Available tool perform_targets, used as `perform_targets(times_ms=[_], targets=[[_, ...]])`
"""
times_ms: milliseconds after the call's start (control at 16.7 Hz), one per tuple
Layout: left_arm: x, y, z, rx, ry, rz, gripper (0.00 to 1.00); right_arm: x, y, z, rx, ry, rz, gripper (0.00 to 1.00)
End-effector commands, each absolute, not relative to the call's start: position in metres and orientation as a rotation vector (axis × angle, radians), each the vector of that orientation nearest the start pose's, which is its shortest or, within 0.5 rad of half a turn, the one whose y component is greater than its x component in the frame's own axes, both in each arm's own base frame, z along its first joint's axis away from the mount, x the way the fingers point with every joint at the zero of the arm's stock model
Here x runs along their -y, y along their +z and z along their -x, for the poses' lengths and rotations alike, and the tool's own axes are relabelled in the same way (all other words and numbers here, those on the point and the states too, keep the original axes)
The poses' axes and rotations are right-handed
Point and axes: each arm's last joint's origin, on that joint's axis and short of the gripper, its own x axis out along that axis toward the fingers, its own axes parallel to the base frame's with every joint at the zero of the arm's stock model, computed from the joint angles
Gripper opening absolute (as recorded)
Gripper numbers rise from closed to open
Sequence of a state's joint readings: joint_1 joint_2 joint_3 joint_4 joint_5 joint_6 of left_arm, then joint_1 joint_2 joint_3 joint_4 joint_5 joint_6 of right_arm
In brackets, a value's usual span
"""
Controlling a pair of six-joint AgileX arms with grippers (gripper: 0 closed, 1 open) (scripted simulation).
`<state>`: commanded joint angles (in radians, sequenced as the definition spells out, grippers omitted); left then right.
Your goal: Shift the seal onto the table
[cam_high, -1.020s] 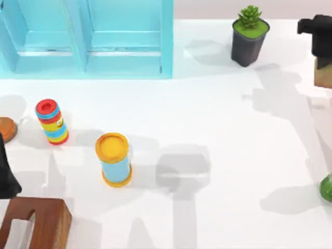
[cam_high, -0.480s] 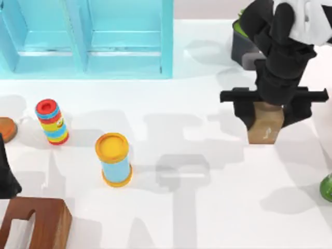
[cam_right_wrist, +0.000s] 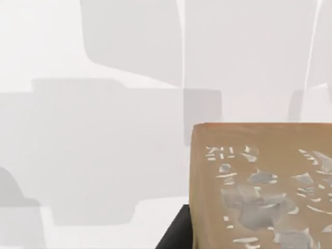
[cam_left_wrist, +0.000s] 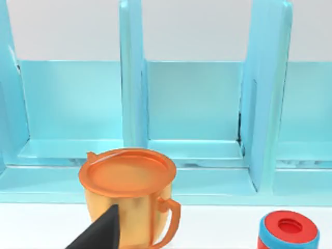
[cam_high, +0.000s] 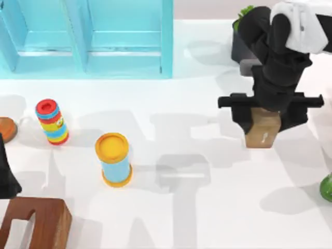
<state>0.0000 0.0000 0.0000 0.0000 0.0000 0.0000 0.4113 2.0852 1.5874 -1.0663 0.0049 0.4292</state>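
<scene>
The seal (cam_high: 262, 130) is a small light-tan wooden block with a tiny pale mark on its face. It hangs at the right of the white table (cam_high: 207, 207), under my right gripper (cam_high: 267, 115), which is shut on its upper part. In the right wrist view the seal's (cam_right_wrist: 262, 187) carved underside fills the near corner above the table (cam_right_wrist: 104, 129). My left gripper (cam_high: 5, 176) is parked at the left edge; one dark fingertip (cam_left_wrist: 101, 233) shows before an orange cup (cam_left_wrist: 129, 194).
A turquoise shelf unit (cam_high: 88, 36) stands at the back left. A striped stacking toy (cam_high: 51, 121), a yellow-topped cylinder (cam_high: 113, 158), a dark wooden box (cam_high: 36, 224) and an orange cup (cam_high: 6, 128) occupy the left half. A potted plant (cam_high: 244, 39) sits behind my right arm; a green object (cam_high: 327, 188) at the right edge.
My right arm swung in from the back right corner with the seal, then shifted slightly lower toward the table. The left arm stayed still.
</scene>
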Motion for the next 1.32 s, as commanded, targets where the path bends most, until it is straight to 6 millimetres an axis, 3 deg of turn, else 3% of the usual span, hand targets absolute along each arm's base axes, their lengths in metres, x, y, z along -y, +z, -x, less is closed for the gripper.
perform_targets(times_ms=[180, 480, 1260, 1320], targets=[[0.001, 0.160, -0.106, 0.000, 0.000, 0.000, 1.00, -0.164, 0.142, -0.365, -1.569, -0.010, -0.010, 0.00], [0.001, 0.160, -0.106, 0.000, 0.000, 0.000, 1.00, -0.163, 0.138, -0.365, -1.569, -0.011, -0.010, 0.00], [0.001, 0.160, -0.106, 0.000, 0.000, 0.000, 1.00, -0.163, 0.138, -0.365, -1.569, -0.011, -0.010, 0.98], [0.001, 0.160, -0.106, 0.000, 0.000, 0.000, 1.00, -0.163, 0.138, -0.365, -1.569, -0.011, -0.010, 1.00]])
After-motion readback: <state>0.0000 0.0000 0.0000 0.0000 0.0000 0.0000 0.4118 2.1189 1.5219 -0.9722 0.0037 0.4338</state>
